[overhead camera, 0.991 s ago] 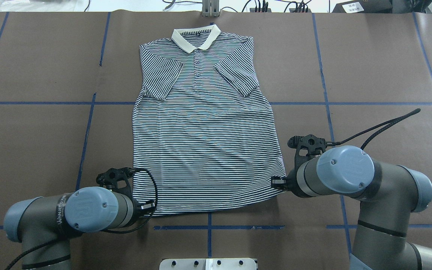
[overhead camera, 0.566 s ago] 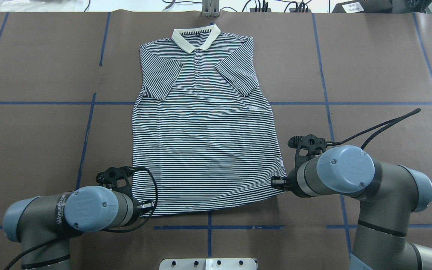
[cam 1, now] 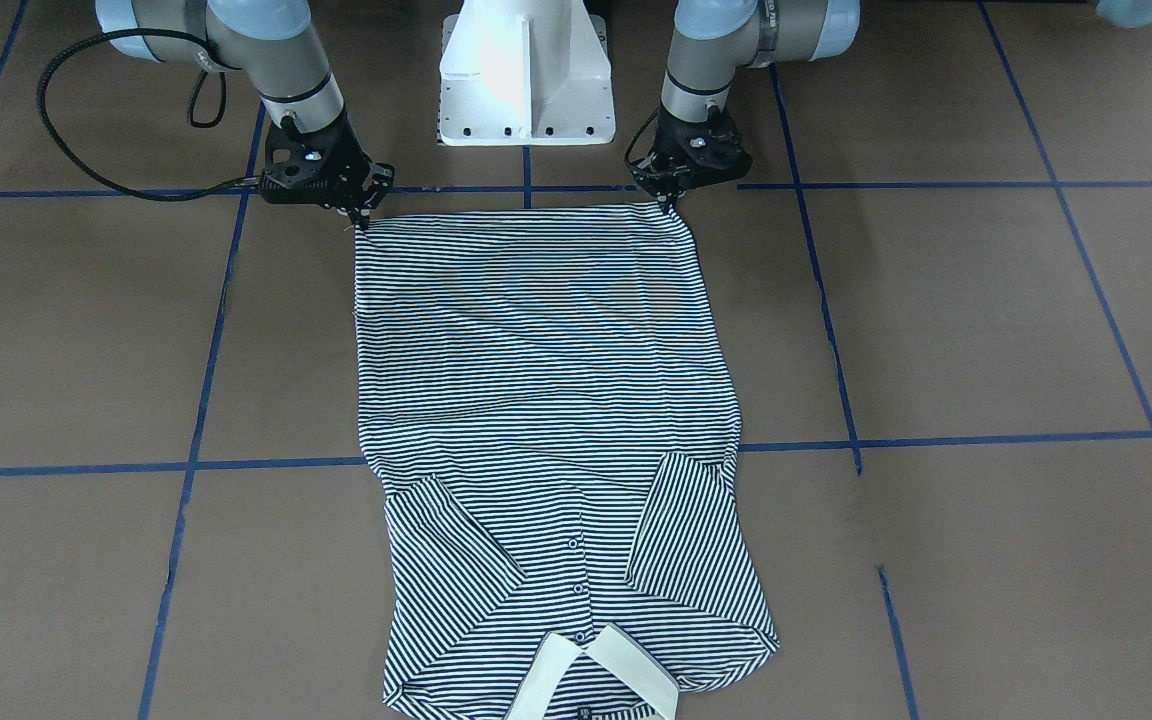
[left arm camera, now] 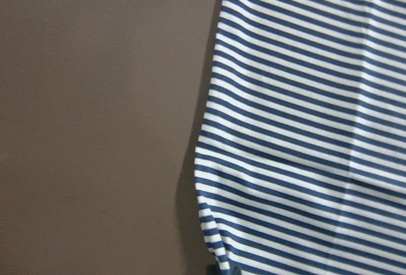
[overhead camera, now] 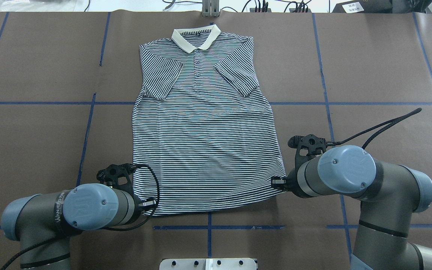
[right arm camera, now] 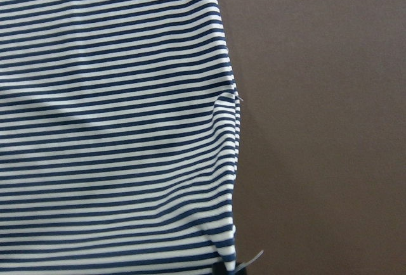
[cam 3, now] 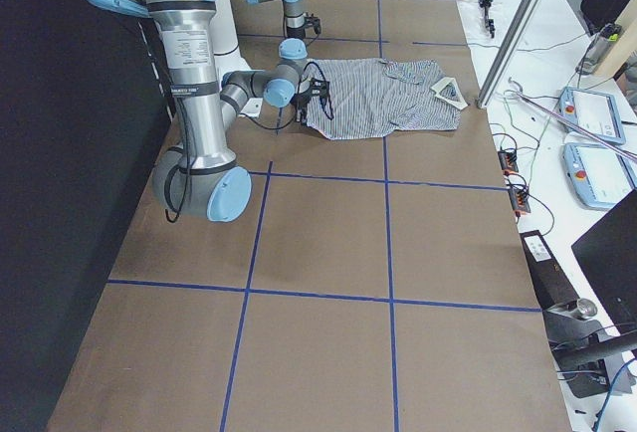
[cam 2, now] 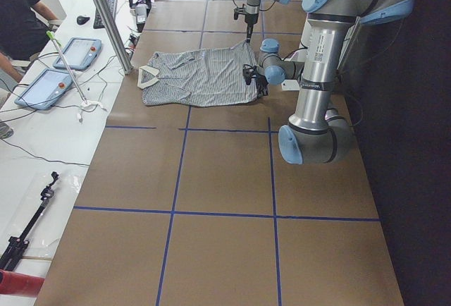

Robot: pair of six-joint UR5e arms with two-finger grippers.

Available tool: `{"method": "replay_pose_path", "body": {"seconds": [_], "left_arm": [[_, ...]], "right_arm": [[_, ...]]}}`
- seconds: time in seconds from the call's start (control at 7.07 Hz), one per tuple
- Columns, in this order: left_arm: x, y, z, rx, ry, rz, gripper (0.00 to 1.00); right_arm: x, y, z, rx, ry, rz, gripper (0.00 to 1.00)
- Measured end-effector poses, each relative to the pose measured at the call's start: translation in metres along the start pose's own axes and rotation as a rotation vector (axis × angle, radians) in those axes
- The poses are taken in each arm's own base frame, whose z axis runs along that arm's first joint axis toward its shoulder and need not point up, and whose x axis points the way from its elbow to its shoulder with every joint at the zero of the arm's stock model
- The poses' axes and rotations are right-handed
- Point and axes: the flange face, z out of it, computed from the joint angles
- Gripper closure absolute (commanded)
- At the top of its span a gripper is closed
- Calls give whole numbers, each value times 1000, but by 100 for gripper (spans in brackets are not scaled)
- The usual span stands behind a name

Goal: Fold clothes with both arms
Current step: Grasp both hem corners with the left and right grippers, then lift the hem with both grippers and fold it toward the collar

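You've got two grey-silver tube arms, left arm (overhead camera: 43, 217) and right arm (overhead camera: 392, 187). Light blue round joint caps (overhead camera: 345, 168), small screws on them. Your left arm has a black band with white lettering (overhead camera: 59, 213). Black braided cables (overhead camera: 388, 122). The left gripper (cam 1: 674, 203) and right gripper (cam 1: 361, 218) are black. White pedestal base (cam 1: 526, 70), bolts along its foot.

The collar (cam 1: 641, 672) of the polo shirt (cam 1: 546, 340) leaves the front view's bottom edge.
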Motion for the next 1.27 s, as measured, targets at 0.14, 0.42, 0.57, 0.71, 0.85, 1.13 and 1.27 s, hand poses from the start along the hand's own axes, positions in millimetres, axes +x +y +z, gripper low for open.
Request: {"method": "replay_pose_path", "body": {"seconds": [0.14, 0.42, 0.57, 0.71, 0.85, 1.13, 1.27], "left_arm": [[0, 0, -12, 0, 3, 22, 100], [0, 10, -43, -9, 2, 57, 100], [2, 24, -56, -29, 14, 56, 100], [3, 43, -71, -57, 25, 62, 100], [3, 56, -96, -79, 40, 74, 100], [-2, 64, -131, -98, 52, 90, 100], [-2, 65, -134, -101, 50, 92, 100]], "right_arm": [[1, 2, -8, -4, -12, -2, 100], [11, 16, -26, -64, -38, -3, 100], [19, 32, -34, -111, -43, -11, 100], [27, 57, -42, -165, -45, -19, 100], [30, 86, -54, -220, -53, -11, 100], [23, 123, -75, -285, -83, 7, 100], [22, 122, -78, -281, -88, 14, 100]]}}
